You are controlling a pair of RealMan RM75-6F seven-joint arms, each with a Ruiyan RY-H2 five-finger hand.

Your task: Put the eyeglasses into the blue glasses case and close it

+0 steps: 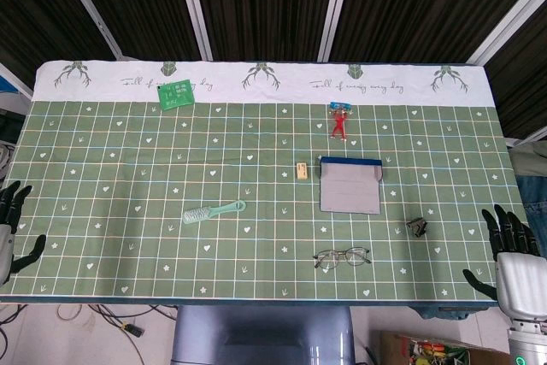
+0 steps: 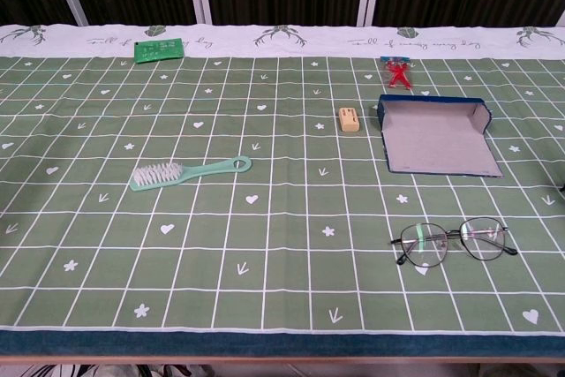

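The thin-framed eyeglasses [image 1: 342, 256] [image 2: 454, 242] lie folded open on the green cloth near the front edge, right of centre. Behind them the blue glasses case [image 1: 350, 185] [image 2: 437, 135] lies open, its grey lining facing up. My left hand [image 1: 12, 221] hangs off the table's left front corner, fingers spread, holding nothing. My right hand [image 1: 513, 254] is off the right front corner, fingers apart and empty, well to the right of the eyeglasses. Neither hand shows in the chest view.
A mint green brush [image 1: 213, 211] [image 2: 188, 171] lies left of centre. A small tan eraser [image 1: 301, 170] [image 2: 350, 119] sits left of the case, a red toy figure behind it, a black binder clip [image 1: 417, 227] to its front right. A green card [image 1: 176, 94] [image 2: 159, 49] lies far back left.
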